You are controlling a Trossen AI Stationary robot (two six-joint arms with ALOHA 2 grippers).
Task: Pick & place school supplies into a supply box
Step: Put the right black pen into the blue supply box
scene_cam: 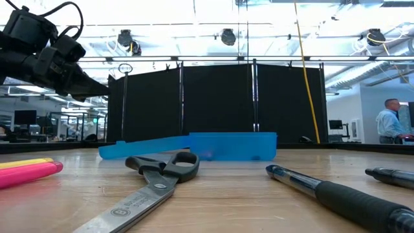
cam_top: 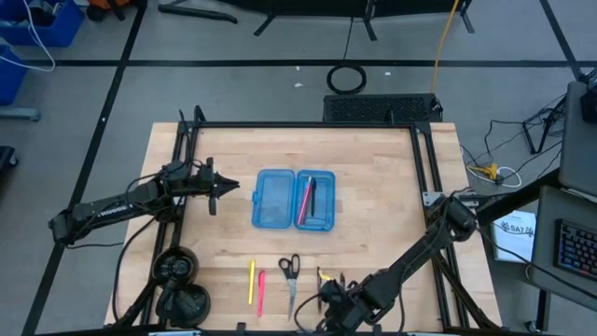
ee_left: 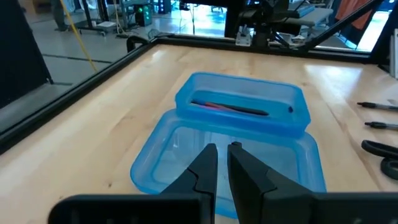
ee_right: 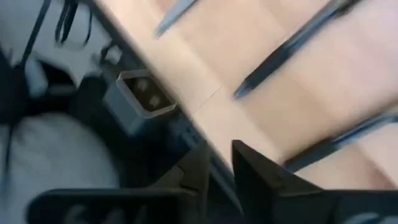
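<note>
The supply box [cam_top: 293,199] lay open near the middle of the wooden table [cam_top: 382,215], its two blue halves side by side. In the high view the half toward three o'clock held a pink pen [cam_top: 304,201] and a black pen [cam_top: 313,197] lying lengthwise next to each other; the half toward nine o'clock looked bare.

The left gripper [cam_top: 227,187] hung at nine o'clock from the box, just beside its bare half and above the table. In the left wrist view its two dark fingers [ee_left: 206,167] stood close together with a thin gap between them, and nothing lay in that gap.

The other supplies sat along the table's six o'clock edge. A yellow pencil [cam_top: 251,282] and a second pink pen [cam_top: 260,291] lay parallel, just beside each other. At three o'clock from them lay the scissors [cam_top: 290,275], black handles toward twelve o'clock and silver blades toward six. In the low view the scissors sat in front of the box, with a dark pen [scene_cam: 336,193] on the wood at their three o'clock side.

The right gripper [cam_top: 328,291] was at the six o'clock edge, at about five o'clock from the box, among some dark pens [ee_right: 292,46]. In the right wrist view its fingers [ee_right: 256,177] stood a little apart with nothing visible between them, over the table's edge, one dark pen lying close by their tips.
</note>
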